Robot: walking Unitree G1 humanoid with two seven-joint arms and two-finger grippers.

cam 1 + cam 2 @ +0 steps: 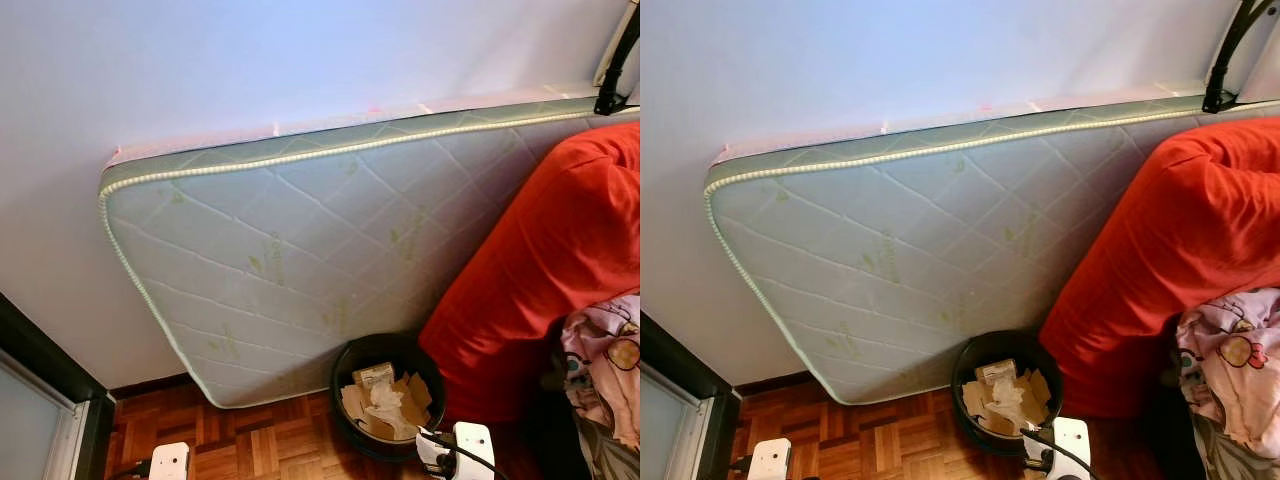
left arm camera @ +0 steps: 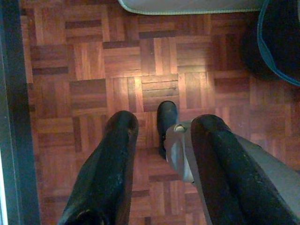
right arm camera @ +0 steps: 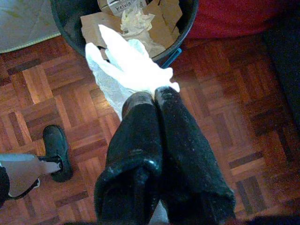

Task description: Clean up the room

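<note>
My right gripper [image 3: 154, 93] is shut on a crumpled piece of white plastic [image 3: 126, 65] and holds it above the parquet, just short of a black bin [image 3: 183, 32]. In the bin [image 1: 346, 362] lie torn cardboard pieces [image 1: 385, 400] and crumpled paper. The bin stands on the floor where a leaning mattress meets the red bedding. My left gripper [image 2: 164, 124] hangs open over bare parquet, nothing between its fingers [image 2: 115, 154], with my own dark foot [image 2: 167, 117] below it.
A pale green quilted mattress [image 1: 300, 240] leans on the wall. Red bedding [image 1: 550, 250] and a patterned pink cloth [image 1: 605, 360] lie on the right. A dark door frame [image 1: 40, 370] stands at the left. Parquet floor [image 1: 260, 440] lies in front of the bin.
</note>
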